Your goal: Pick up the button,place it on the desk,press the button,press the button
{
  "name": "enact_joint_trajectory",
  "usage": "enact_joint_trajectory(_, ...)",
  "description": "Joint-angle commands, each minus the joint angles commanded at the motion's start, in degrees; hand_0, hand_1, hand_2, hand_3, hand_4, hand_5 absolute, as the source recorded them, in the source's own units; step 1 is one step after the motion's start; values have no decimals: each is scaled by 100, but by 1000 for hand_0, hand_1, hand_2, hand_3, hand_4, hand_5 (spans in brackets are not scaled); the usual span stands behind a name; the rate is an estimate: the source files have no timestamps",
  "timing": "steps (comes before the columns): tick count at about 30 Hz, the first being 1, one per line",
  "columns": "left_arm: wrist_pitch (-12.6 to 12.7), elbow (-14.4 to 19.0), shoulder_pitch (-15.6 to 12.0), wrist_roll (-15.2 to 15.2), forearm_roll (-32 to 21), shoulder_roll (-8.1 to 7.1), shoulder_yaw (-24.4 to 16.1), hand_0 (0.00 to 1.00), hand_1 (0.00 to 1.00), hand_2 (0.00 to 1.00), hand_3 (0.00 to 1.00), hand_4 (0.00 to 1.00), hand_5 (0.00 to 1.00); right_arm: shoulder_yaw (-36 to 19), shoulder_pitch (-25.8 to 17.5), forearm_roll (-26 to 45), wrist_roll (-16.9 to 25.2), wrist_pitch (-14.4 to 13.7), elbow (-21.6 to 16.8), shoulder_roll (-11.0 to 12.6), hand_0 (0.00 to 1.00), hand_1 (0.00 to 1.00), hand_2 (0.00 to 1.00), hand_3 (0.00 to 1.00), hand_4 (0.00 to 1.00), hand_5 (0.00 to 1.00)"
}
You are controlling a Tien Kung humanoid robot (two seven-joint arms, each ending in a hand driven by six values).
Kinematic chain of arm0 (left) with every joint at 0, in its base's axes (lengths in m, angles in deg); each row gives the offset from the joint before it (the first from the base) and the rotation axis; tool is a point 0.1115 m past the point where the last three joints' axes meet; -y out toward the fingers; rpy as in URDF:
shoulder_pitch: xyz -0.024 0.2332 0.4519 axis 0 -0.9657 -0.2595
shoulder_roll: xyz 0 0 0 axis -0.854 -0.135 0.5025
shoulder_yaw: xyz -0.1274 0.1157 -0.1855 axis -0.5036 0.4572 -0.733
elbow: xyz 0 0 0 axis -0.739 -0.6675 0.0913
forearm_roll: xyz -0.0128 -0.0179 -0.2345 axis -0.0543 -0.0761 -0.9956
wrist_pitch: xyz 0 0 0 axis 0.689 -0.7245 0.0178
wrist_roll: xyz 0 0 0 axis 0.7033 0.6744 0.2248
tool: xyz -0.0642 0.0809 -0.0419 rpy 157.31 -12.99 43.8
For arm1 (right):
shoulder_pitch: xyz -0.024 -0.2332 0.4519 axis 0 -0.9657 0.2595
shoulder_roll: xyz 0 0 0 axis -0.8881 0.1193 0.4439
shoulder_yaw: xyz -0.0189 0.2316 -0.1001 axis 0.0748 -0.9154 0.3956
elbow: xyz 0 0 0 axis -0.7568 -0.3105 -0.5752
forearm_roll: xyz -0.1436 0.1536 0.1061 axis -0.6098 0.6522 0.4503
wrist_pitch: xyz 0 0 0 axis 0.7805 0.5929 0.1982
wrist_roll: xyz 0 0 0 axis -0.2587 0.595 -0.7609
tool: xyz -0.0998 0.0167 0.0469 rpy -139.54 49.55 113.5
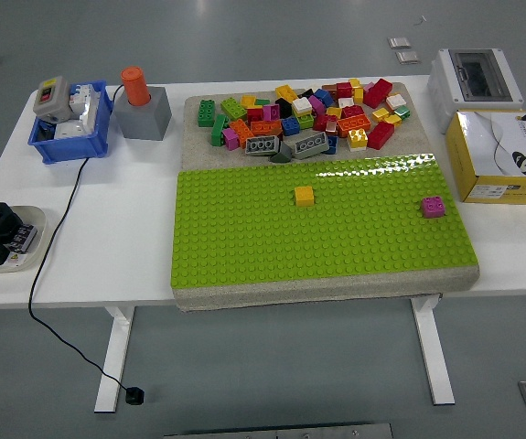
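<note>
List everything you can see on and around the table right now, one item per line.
White table: one, fills the view.
Blue bin: one, far left corner, holds white parts.
Button box: one, grey with red and green buttons, resting on the bin's left rim.
Grey block with orange cylinder: one, right of the bin.
Black cable: one, runs from the bin off the near edge to the floor.
Small tray: one, pale, left edge, holds black parts.
Green baseplate: one, centre.
Yellow brick and magenta brick: one each, on the baseplate.
Loose bricks: many, mixed colours, behind the baseplate.
White breaker box: one, far right.
Yellow-and-white carton: one, right edge.
Robot hands: one, the right, partly in view at the right edge.
</note>
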Motion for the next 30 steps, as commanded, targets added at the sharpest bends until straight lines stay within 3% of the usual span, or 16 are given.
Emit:
enact_joint_trajectory(7, 21, 0, 7, -30, -188, 1, 169, 650, 628, 668, 697, 697, 443, -199, -151, -17, 61, -66, -52, -180, 636, 625, 722, 709, 769, 180)
enact_joint_trajectory(20, 53, 0, 10, -33, -369, -21, 300, 650, 628, 668, 697, 697, 442, -466, -354, -41, 113, -120, -76, -308, 635, 624, 720, 707, 768, 180)
enact_joint_trajectory(30, 42, 0, -42, 12, -171, 12, 112, 650, 628, 668, 697, 696, 442, -448, -325, -5, 155, -130, -60, -365, 631, 622, 718, 704, 764, 177)
